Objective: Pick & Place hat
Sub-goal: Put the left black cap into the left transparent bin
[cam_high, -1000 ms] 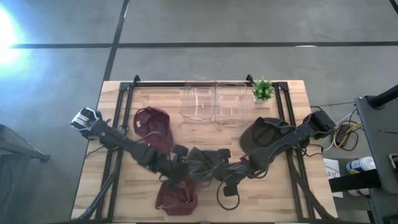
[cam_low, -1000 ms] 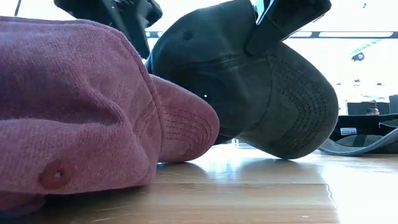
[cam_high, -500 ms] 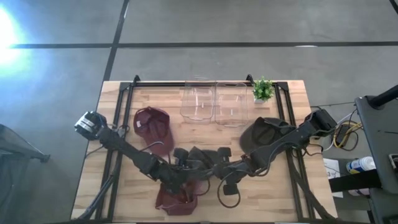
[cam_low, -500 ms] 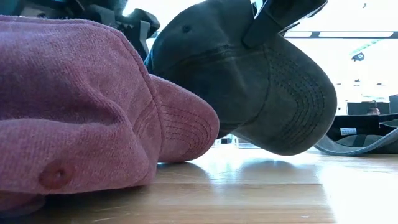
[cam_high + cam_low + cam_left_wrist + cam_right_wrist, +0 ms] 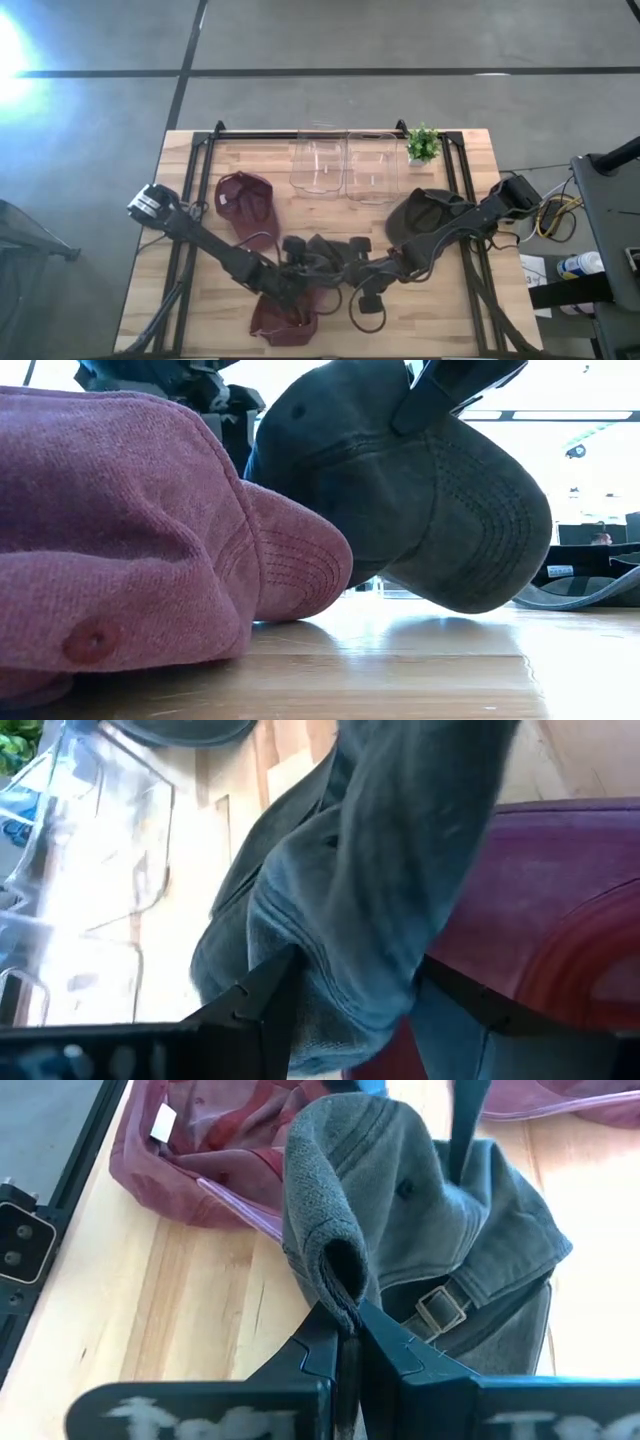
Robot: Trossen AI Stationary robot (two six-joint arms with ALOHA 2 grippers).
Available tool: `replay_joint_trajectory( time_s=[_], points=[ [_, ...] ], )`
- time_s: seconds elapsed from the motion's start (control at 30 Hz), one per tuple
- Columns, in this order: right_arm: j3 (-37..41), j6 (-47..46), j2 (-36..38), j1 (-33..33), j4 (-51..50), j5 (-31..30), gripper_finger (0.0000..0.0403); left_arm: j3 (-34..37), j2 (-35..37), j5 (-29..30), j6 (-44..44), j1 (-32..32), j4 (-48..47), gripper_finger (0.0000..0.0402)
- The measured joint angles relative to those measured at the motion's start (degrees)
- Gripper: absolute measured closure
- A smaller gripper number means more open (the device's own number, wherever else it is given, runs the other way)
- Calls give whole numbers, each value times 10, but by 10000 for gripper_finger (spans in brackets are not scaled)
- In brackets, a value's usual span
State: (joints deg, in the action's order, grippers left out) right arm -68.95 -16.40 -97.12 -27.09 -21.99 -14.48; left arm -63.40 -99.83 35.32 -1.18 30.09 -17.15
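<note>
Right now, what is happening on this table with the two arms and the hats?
Both arms meet over a grey cap near the table's front middle. The right gripper is shut on a fold of it, holding it partly raised, and the left gripper has its open fingers around the cap's other side. A maroon cap lies just below them, another maroon cap and a dark cap lie farther back, near two clear bins.

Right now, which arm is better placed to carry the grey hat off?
Right, probably. The right gripper is shut on a fold of the grey hat, holding it raised beside the maroon hat. The left gripper only straddles the cloth, fingers open.
</note>
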Motion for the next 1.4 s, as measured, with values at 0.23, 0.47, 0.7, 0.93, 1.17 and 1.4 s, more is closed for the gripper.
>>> replay_joint_trajectory(
  time_s=[0.23, 0.47, 0.7, 0.93, 1.17, 1.4],
  points=[
    [1, 6, 0, 4, 0, 0, 390, -17, -8, -1, 26, 0, 12, 299],
    [1, 11, 0, 4, -4, 6, 389, -33, -7, -17, 42, -4, 1, 380],
    [2, 29, 23, 3, -53, -9, 335, -79, -3, -144, -29, -15, -110, 379],
    [3, 48, 71, 3, -120, -62, 259, -114, 31, -250, -162, -50, -119, 379],
    [7, -26, 144, -13, -251, -181, 205, -114, 95, -313, -347, -121, -107, 379],
    [28, -165, 224, -32, -337, -315, 193, -113, 147, -375, -492, -185, -13, 379]
  ],
)
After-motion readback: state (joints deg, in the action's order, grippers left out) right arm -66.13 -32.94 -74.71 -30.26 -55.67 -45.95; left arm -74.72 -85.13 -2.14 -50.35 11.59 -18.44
